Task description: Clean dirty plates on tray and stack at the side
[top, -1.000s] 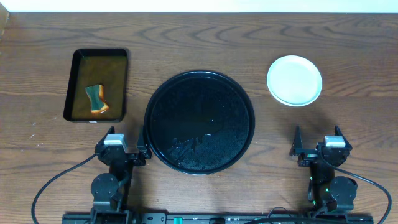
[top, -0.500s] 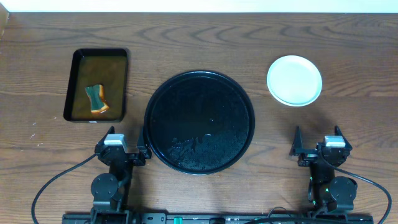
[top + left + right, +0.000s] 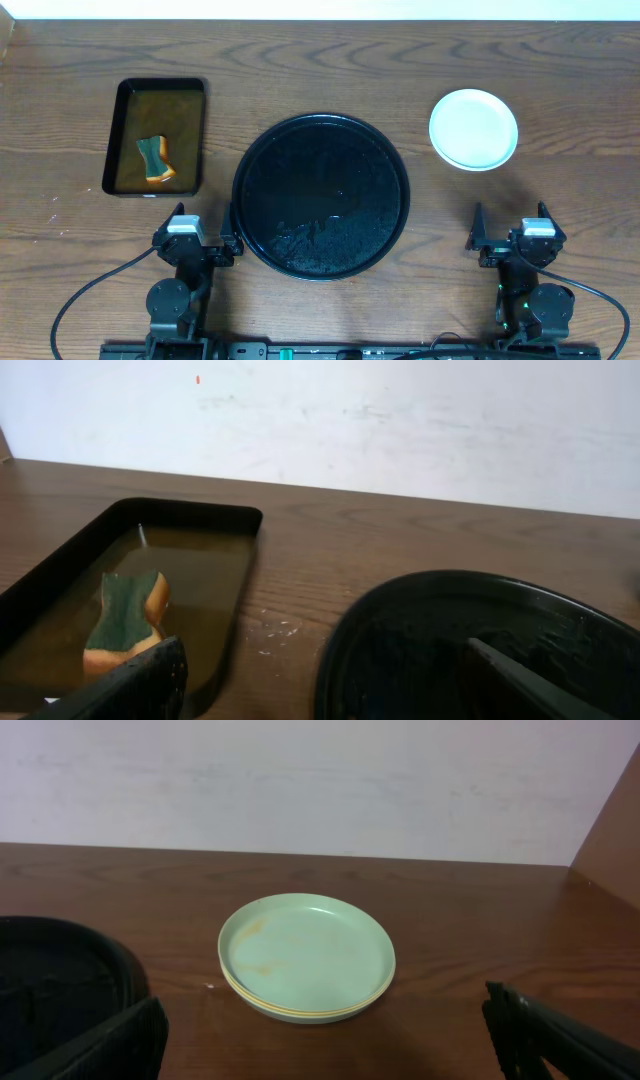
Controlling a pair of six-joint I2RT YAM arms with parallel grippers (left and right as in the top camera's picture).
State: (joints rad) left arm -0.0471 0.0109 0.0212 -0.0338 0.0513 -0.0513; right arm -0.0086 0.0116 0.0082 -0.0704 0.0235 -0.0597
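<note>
The large round black tray (image 3: pixel 321 195) lies in the middle of the table with no plate on it; its rim shows in the left wrist view (image 3: pixel 400 600) and at the left edge of the right wrist view (image 3: pixel 60 965). The plates (image 3: pixel 473 129) sit stacked at the back right, a pale blue-white one on top with a yellow rim showing between them in the right wrist view (image 3: pixel 306 956); a faint orange smear marks the top plate. My left gripper (image 3: pixel 196 240) is open and empty by the tray's front left. My right gripper (image 3: pixel 510 238) is open and empty in front of the stack.
A small rectangular black tray (image 3: pixel 156 137) of brownish water stands at the back left, with a green-and-orange sponge (image 3: pixel 153 159) in it, also in the left wrist view (image 3: pixel 122 618). A pale wall runs along the table's far edge.
</note>
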